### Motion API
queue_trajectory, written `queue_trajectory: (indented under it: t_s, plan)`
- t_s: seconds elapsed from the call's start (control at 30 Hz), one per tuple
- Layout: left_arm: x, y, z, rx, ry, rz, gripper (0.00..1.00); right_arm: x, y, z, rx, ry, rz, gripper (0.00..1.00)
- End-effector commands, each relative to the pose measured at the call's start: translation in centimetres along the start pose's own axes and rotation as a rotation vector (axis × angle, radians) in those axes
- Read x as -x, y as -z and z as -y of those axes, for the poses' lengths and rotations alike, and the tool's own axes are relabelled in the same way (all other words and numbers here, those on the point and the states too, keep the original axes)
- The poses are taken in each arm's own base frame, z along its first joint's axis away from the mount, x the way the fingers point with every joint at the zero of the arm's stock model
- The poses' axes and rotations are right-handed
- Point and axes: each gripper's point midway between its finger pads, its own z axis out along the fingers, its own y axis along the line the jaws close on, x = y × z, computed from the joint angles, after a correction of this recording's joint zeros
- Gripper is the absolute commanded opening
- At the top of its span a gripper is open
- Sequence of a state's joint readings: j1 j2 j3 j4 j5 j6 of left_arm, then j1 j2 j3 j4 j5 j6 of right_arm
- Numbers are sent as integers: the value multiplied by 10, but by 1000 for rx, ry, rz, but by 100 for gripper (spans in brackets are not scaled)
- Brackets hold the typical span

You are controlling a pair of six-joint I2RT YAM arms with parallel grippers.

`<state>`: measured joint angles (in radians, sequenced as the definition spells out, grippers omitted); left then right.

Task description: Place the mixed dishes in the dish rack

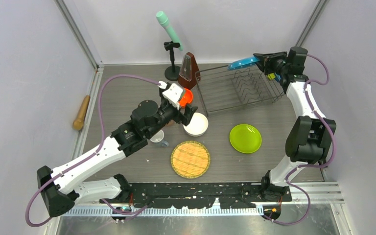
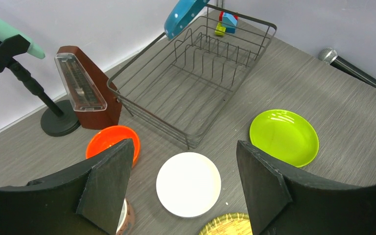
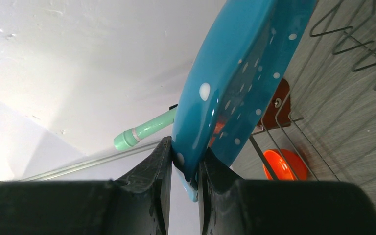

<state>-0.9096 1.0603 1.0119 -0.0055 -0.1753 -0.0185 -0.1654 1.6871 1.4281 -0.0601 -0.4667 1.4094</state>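
Observation:
My right gripper (image 1: 260, 60) (image 3: 185, 147) is shut on the rim of the scalloped teal plate (image 1: 243, 62) (image 3: 235, 73) (image 2: 182, 15), which hangs tilted over the far edge of the wire dish rack (image 1: 237, 88) (image 2: 191, 142). My left gripper (image 1: 188, 113) (image 2: 183, 144) hovers open over the white bowl (image 1: 196, 124) (image 2: 188, 184), holding nothing. The orange bowl (image 1: 188, 96) (image 2: 108, 139) sits just behind it. The lime-green plate (image 1: 245, 138) (image 2: 284, 136) lies on the table right of the bowl. A small mug with a blue handle (image 1: 157, 137) is partly hidden under my left arm.
A brown metronome (image 1: 189, 67) (image 2: 85, 88) stands against the rack's left corner, with a mint microphone on a stand (image 1: 169, 29) to its left. A woven yellow mat (image 1: 190, 159) lies near the front. A wooden pin (image 1: 82, 112) rests by the left wall.

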Motion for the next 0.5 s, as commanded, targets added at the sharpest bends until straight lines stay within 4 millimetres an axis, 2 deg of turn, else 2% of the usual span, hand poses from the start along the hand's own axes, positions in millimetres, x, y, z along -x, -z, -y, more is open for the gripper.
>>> queue_trajectory:
  t_s: [0.0, 0.3, 0.47]
  plan:
    - [7, 2, 0, 3, 3, 30, 79, -3, 31, -62, 195, 121, 4, 0]
    - [3, 0, 0, 2, 8, 22, 79, 9, 19, -31, 127, 127, 30, 0]
    - [2, 0, -1, 7, 6, 20, 79, 13, 12, -27, 122, 131, 33, 0]
